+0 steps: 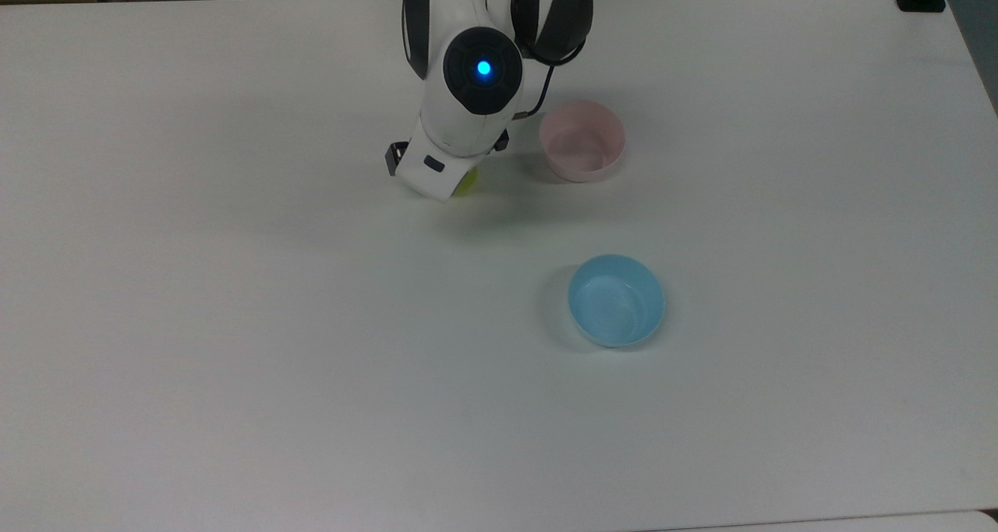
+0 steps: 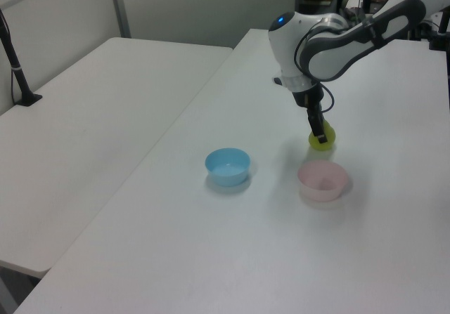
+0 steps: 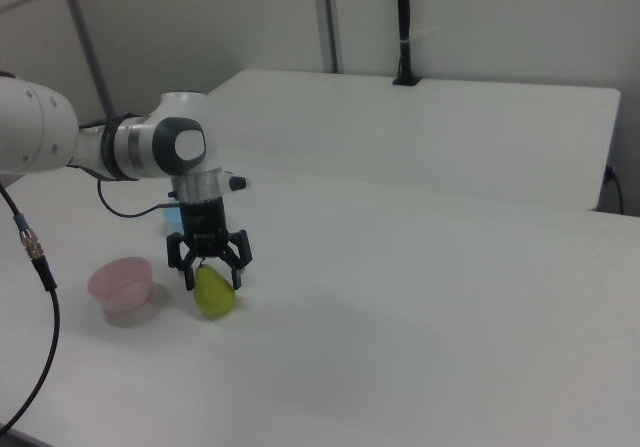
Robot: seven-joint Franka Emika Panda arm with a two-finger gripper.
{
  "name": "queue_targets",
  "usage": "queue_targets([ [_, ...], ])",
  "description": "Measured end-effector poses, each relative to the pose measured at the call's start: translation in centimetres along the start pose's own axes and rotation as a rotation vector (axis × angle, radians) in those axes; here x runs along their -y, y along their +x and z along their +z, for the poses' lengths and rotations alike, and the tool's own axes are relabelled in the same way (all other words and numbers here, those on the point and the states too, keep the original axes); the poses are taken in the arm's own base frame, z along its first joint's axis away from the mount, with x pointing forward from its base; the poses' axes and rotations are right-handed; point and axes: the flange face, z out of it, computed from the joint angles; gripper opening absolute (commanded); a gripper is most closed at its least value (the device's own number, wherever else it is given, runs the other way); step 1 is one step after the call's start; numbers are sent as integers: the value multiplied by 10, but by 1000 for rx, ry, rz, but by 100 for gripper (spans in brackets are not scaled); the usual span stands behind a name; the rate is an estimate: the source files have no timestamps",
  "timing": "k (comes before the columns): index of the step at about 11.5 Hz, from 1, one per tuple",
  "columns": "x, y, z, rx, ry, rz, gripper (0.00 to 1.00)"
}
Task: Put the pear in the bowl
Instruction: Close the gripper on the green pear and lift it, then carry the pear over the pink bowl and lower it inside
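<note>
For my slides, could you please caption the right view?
Open claw straddling the pear on the table, pink bowl beside it.

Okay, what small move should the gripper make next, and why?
Probably close on the pear. In the right view the open gripper straddles its top, the fruit sits on the table, and the pink bowl beside it is empty.
</note>
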Motion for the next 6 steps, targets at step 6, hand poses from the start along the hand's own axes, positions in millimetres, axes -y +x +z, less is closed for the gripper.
queue_targets([
  [6,2,-1,-14,-34,-9,3,14],
])
